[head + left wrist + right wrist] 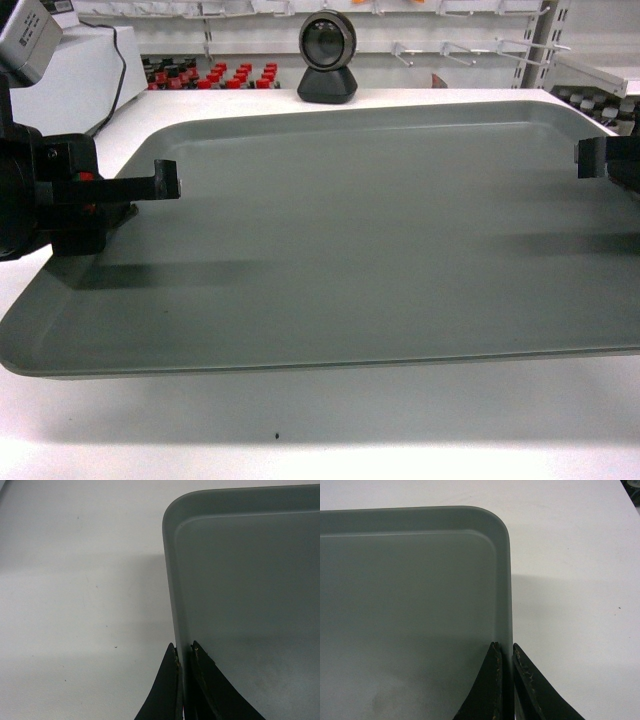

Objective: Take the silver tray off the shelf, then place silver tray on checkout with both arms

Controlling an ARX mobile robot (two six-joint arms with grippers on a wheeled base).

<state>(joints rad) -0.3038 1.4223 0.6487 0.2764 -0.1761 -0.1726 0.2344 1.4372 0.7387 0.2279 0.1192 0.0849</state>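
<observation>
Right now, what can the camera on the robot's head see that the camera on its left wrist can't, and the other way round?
Only the head view shows the black round scanner at the far edge, the white register box, the right gripper and the tray's whole width. Only the left wrist view shows, close up, the left gripper with its jaws closed on either side of the tray's rim, one finger outside and one inside, near a rounded corner. Both show the large flat grey-silver tray over the white tabletop.
</observation>
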